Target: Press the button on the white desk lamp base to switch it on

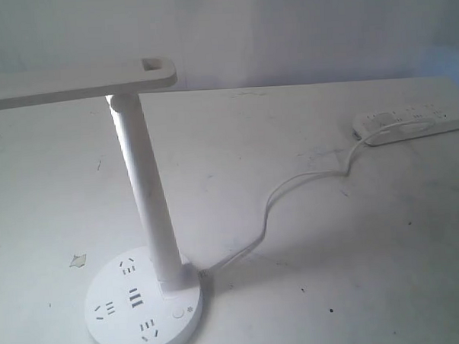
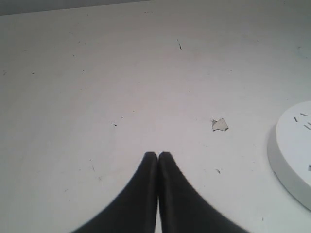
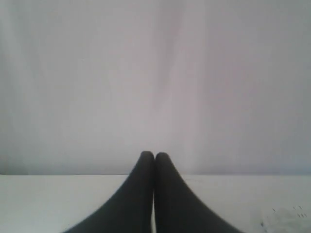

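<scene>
Open tabletop (image 1: 332,244) separates the white desk lamp base (image 1: 118,321) from the far edge. Its ringed button (image 1: 178,313) lies uncovered. The left gripper (image 2: 158,154) and right gripper (image 3: 154,154) are each shut.

A wide, flat white tabletop (image 1: 356,273), marked by small dark scuffs (image 1: 332,311) and a chipped grey patch (image 1: 79,260) at the near left, is bounded at its far edge by a plain pale wall (image 1: 299,32).

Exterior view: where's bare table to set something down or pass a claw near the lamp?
Widest bare patch: table right of the cord, camera side of the power strip. Also free: left of the stem, under the lamp head, save a small scrap. Crowded: around the lamp base, where the cord leaves it, and the strip's corner.
</scene>
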`<state>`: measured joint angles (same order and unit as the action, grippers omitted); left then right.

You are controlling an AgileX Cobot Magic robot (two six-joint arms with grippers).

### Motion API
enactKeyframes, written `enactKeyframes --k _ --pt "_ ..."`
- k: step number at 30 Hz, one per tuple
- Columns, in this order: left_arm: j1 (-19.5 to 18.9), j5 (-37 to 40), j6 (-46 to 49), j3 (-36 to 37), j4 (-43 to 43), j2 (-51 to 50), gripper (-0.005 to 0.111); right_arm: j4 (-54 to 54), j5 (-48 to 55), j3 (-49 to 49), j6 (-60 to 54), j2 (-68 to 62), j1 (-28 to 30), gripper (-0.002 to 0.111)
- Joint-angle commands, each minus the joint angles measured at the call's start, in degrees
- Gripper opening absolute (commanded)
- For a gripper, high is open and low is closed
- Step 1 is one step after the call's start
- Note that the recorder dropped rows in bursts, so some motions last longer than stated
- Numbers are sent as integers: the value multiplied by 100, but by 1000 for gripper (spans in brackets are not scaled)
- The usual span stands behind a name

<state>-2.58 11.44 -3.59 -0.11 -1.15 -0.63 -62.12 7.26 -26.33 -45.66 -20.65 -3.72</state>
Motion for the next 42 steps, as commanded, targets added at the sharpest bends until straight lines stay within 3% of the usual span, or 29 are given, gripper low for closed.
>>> enactKeyframes --k 1,5,14,17,22,25,37,40,42 --pt "-13 9 0 11 26 -6 0 -58 -76 378 1217 208 1054 0" --pt "-13 9 0 11 26 -6 0 -58 -384 656 1416 504 1467 0" --pt "-13 9 0 11 26 -6 0 517 -594 693 1204 1011 1500 0" --pt "-13 9 0 11 26 -6 0 1778 -334 693 2172 1011 1500 0" --pt "-13 9 0 11 26 -6 0 4939 -9 720 5297 1011 1500 0" --pt "-13 9 0 11 26 -6 0 5870 4 897 5799 1011 1500 0" --pt "-13 9 0 11 26 -6 0 6385 -6 2633 5768 1808 1500 0" --pt "-13 9 0 11 26 -6 0 6385 1242 2633 5794 2065 1500 0" --pt "-13 36 0 11 26 8 0 6403 1305 2633 5784 2065 1500 0"
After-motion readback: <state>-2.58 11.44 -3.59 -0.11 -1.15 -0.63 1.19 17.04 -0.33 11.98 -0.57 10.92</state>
